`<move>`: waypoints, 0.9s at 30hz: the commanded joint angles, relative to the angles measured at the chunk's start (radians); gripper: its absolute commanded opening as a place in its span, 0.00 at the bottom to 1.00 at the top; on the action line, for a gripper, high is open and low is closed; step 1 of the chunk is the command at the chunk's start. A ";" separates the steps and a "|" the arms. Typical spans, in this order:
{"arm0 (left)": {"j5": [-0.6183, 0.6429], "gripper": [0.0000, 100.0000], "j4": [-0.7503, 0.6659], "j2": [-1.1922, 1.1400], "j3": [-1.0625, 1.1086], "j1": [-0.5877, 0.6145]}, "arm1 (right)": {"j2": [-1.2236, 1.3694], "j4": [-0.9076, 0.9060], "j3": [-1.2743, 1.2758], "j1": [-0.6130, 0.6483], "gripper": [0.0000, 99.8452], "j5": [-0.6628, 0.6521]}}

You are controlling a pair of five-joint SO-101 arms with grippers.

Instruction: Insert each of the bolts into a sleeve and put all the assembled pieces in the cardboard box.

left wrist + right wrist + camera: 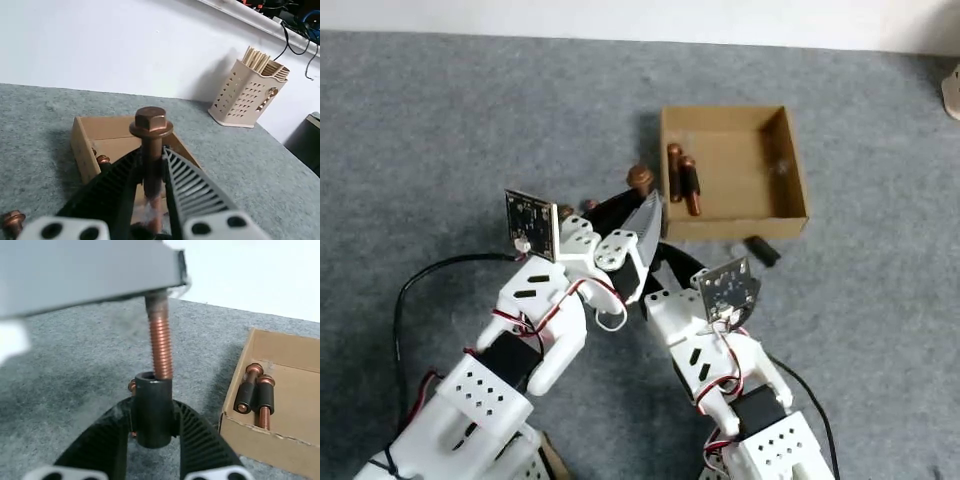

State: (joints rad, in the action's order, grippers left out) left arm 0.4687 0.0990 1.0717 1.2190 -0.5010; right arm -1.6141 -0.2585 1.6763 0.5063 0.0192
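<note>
Grey mat (pixel 440 120) under everything. Far left, a black cable (pixel 405 300) loops off the left arm. A loose bolt (pixel 12 220) lies on the mat near that arm's front end. Left gripper (pixel 151 162) is clenched on a copper bolt (pixel 151 124), pinched along the shank. The hex head is up and clear above the fingertips, and the shank is roughly upright. Just right of it, the right gripper (pixel 152 412) is clamped around a black sleeve (pixel 150 387), held upright with its open end up. The bolt's thread comes straight down onto the sleeve. Its tip is at the sleeve's mouth and most of the thread is bare above it; how deep it sits inside cannot be read. The two grippers meet above the mat, just off the front-left corner of the box (pixel 735 228). The box is cardboard, open-topped, and right of the pair. Inside, close to its left wall, two assembled pieces (pixel 690 190) lie side by side. Their copper heads point toward the far wall, and their thread ends poke out of the dark sleeves on the near side. A loose sleeve (pixel 761 250) lies on the mat just outside the box's front wall, toward its right half. Farther right, by the white wall, stands a beige perforated holder (pixel 248 95) with wooden sticks (pixel 257 57) in it, well apart from the box.
</note>
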 commanded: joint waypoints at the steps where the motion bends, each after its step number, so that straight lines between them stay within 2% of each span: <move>1: 0.000 0.00 -0.012 0.016 -0.005 0.013 | -0.013 0.027 0.133 -0.016 0.01 0.009; 11: 0.000 0.00 -0.012 0.010 0.012 0.030 | -0.013 0.027 0.133 -0.019 0.01 0.009; 16: 0.000 0.00 -0.012 0.008 0.038 0.030 | -0.013 0.027 0.133 -0.073 0.01 0.009; 27: 0.000 0.00 -0.011 0.008 0.085 -0.015 | -0.013 0.027 0.134 -0.076 0.01 0.009</move>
State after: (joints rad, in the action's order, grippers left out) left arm 0.4687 0.0959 1.0717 1.3019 -0.5010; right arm -1.6141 -0.2585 1.6763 0.4680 0.0176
